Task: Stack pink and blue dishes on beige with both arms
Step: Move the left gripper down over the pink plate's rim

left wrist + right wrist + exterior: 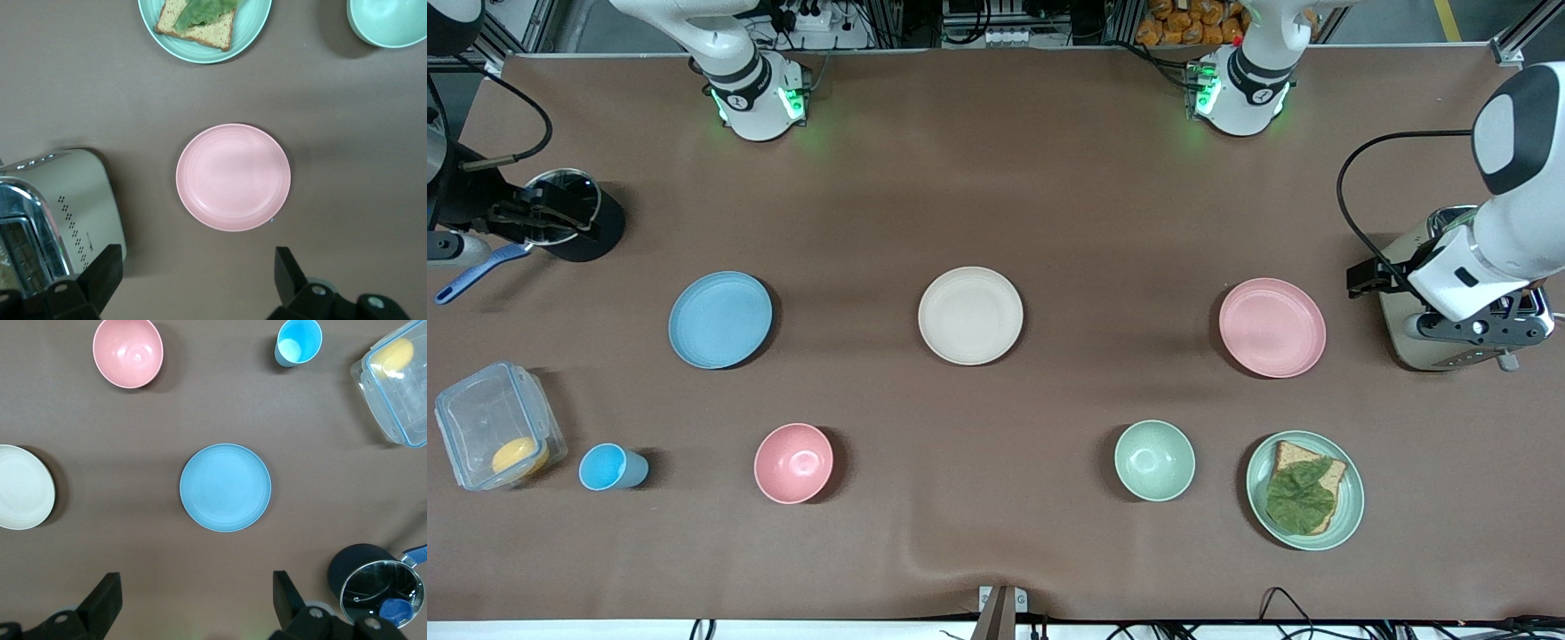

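The beige plate lies at the table's middle. The blue plate lies beside it toward the right arm's end and the pink plate toward the left arm's end. All three lie flat, bare and apart. My left gripper hangs open and empty high over the bare cloth between the pink plate and the toaster. My right gripper hangs open and empty high over the cloth beside the blue plate, with the beige plate at that view's edge.
Nearer the camera stand a pink bowl, a green bowl, a green plate with toast and a leaf, a blue cup and a clear lidded box. A black pot and the toaster stand at the table's two ends.
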